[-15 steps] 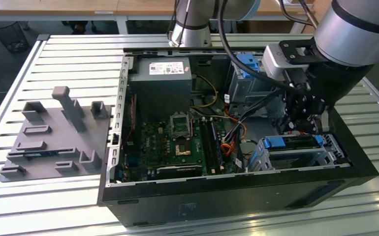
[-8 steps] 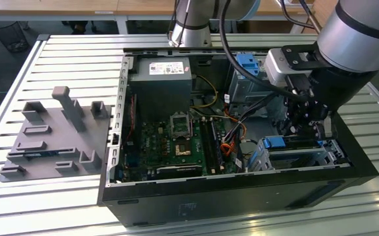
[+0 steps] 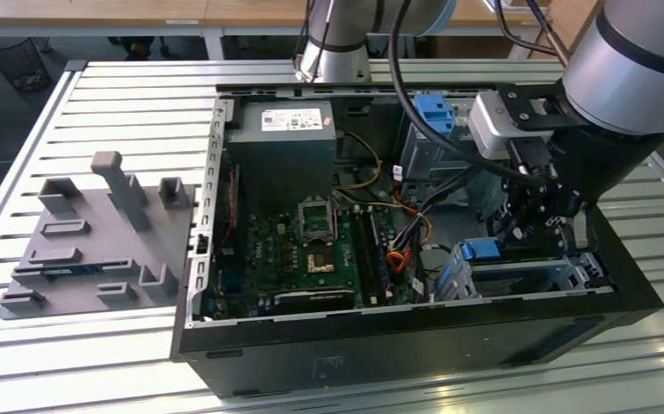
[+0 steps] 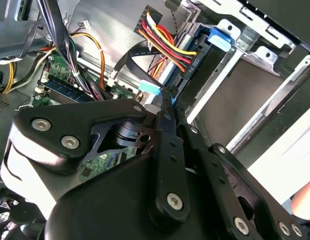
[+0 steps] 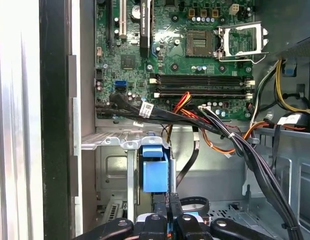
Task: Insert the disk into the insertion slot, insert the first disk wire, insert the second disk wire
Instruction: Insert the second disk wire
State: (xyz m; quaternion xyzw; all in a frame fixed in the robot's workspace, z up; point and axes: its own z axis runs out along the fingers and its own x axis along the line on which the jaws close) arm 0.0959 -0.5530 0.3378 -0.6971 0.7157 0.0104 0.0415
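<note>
Black pincer [image 4: 167, 97] pressed together on a blue-tipped wire connector [image 4: 150, 88], we're right by the insertion slot [image 3: 539, 276] w/ its blue tab [image 5: 155, 170].

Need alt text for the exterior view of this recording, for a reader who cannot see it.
A robot arm reaches into an open computer case on a slatted table, its end effector low beside a blue-tabbed metal drive cage at the exterior view's right. The green motherboard lies exposed, and a grey fixture plate sits left of the case.
</note>
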